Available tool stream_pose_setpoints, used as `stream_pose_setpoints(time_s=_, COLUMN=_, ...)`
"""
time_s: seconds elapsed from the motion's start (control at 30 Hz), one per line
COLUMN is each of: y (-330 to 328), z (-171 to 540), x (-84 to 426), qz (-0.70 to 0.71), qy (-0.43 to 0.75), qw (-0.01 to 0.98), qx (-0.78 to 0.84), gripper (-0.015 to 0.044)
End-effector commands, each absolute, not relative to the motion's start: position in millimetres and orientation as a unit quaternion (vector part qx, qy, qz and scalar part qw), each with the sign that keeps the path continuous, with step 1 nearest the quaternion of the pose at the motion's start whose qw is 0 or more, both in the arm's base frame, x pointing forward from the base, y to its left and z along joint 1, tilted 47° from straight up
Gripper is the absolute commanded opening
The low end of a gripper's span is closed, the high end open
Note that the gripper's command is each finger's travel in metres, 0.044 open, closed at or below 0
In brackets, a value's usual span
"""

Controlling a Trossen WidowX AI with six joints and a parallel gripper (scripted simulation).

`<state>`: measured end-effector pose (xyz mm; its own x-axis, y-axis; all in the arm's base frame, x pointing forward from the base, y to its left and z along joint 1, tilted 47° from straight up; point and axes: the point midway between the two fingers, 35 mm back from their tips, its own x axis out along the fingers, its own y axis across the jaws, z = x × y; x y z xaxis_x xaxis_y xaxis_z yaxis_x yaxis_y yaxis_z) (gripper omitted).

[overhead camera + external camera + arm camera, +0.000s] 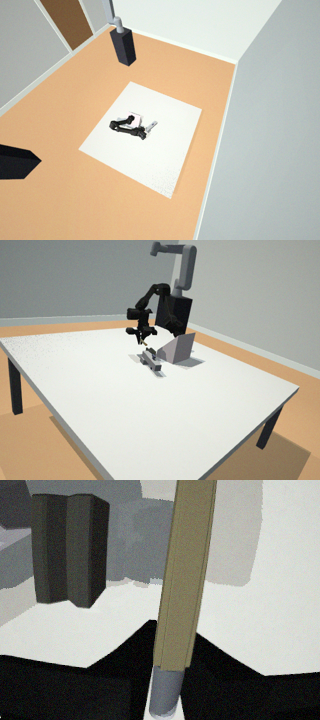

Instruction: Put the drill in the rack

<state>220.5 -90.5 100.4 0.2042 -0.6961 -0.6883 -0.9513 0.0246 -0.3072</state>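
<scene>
My gripper (140,341) (164,628) is shut on the drill (143,342) (185,575), tan with a grey shank, and holds it raised above the table. The drill's tan part runs up the wrist view; its shank shows at the bottom, between the dark fingers. The grey body (151,126) (149,360) stands in front of the gripper in the exterior view. A small blue part (153,356) on its side seems to be the key. A dark grooved block (150,351) (70,550), seemingly the rack, lies beside that body, left of the drill in the wrist view.
A pinkish wedge block (136,120) (184,347) stands close to the grey body and the arm's base. All stand on the white table (160,155) (155,415). A grey arm on a dark pedestal (123,46) (184,312) stands beyond the table.
</scene>
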Motion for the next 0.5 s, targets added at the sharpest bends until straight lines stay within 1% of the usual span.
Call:
stream_pose_setpoints(time_s=0.0, y=-90, z=103, x=222, qz=0.165, qy=0.607, qw=0.380, qx=-0.678, gripper=0.0000)
stream_pose_setpoints(time_s=0.23, y=-89, z=105, x=222, qz=0.165, qy=0.607, qw=0.380, qx=-0.678, gripper=0.0000)
stream_pose_setpoints(time_s=0.47, y=-92, z=101, x=210, qz=0.166, qy=0.607, qw=0.380, qx=-0.678, gripper=0.0000)
